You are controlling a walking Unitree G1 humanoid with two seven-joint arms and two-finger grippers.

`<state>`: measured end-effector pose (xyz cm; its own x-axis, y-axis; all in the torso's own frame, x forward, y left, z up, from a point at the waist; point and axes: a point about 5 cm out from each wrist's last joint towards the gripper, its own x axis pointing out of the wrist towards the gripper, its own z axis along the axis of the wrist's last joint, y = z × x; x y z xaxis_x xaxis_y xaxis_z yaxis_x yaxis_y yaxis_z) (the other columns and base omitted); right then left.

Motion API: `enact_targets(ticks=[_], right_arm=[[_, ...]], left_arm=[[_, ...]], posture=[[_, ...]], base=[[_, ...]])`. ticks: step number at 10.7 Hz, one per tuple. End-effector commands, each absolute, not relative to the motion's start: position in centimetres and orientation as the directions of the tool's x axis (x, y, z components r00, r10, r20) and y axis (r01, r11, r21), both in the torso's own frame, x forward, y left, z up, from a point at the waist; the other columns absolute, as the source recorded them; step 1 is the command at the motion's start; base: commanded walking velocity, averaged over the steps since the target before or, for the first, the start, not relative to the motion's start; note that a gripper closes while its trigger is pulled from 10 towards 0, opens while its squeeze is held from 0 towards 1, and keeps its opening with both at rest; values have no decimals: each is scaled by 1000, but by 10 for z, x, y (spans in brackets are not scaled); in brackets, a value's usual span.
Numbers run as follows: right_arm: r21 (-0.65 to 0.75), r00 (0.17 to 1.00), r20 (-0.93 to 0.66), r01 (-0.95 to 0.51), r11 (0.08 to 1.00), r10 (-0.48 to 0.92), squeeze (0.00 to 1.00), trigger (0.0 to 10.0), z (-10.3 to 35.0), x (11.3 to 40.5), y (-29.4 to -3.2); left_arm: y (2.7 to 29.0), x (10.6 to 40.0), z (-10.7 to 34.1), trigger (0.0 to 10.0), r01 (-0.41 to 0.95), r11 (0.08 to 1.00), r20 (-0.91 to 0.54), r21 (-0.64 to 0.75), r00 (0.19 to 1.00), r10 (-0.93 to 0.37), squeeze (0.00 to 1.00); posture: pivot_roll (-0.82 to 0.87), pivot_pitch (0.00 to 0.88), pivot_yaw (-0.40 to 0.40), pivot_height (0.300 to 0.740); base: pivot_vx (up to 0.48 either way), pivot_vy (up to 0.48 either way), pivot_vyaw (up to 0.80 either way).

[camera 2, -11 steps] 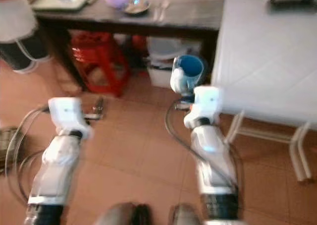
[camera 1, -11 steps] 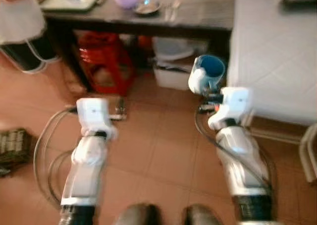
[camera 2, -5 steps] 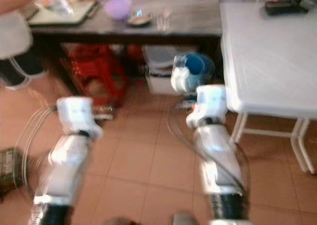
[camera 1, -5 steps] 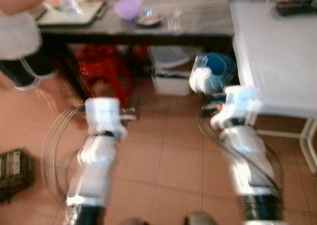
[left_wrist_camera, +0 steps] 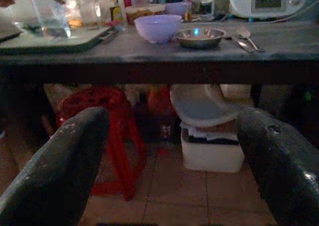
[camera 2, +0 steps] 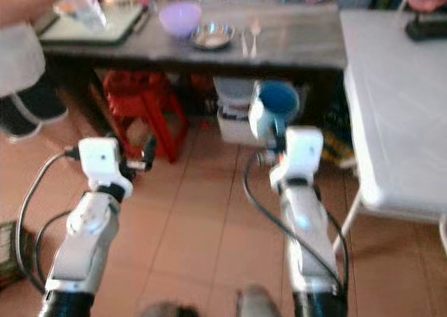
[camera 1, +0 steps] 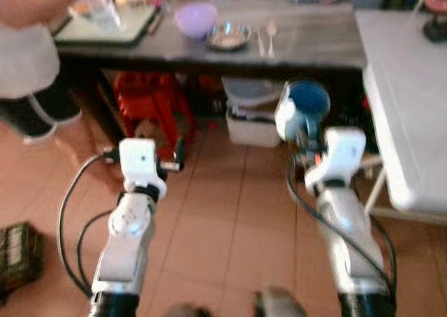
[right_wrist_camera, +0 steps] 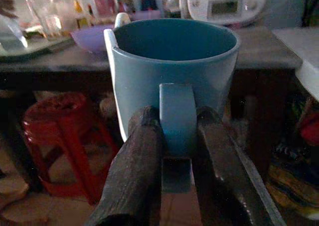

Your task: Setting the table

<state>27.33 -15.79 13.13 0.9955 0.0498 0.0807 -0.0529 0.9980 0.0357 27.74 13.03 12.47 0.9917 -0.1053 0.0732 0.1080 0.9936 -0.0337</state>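
The mug (right_wrist_camera: 172, 81) is showing a blue body and interior, with a white patch on one side. The right tool (right_wrist_camera: 174, 178), with black, worn-looking fingers, is clamping the mug's blue handle. The left tool (left_wrist_camera: 172, 171) is showing black fingers with grey scuffing. Both arms are appearing silver-white with black cables. The desk (camera 1: 314, 41) is presenting a dark grey, streaked top. The bowl (camera 1: 195, 17) is showing pale purple; the dish (camera 1: 228, 35) beside it is showing metallic silver. The stool (camera 1: 150, 107) underneath is showing red. The side table (camera 1: 412, 114) is showing white. The floor (camera 1: 230, 226) is displaying orange-brown tiles with dark grout lines.
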Motion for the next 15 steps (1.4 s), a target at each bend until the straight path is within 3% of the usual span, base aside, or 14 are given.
enact_targets(ticks=[1, 6, 15], right_arm=[[42, 990, 131, -66, 997, 60, 0, 10000, 144, 273, -155], [23, 983, 174, -69, 997, 64, 0, 10000, 158, 287, -154], [15, 979, 193, -72, 997, 68, 0, 10000, 165, 297, -151]], left_arm=[[130, 277, 127, 10000, 117, 993, 80, -25, 990, -115, 0], [118, 276, 133, 10000, 194, 981, 107, -22, 976, -190, 0], [116, 276, 135, 10000, 212, 977, 113, -14, 971, -209, 0]], posture=[[-47, 79, 85, 740], [-45, 75, 86, 740], [-40, 72, 85, 740]], base=[[480, 0, 0], [480, 0, 0], [480, 0, 65]])
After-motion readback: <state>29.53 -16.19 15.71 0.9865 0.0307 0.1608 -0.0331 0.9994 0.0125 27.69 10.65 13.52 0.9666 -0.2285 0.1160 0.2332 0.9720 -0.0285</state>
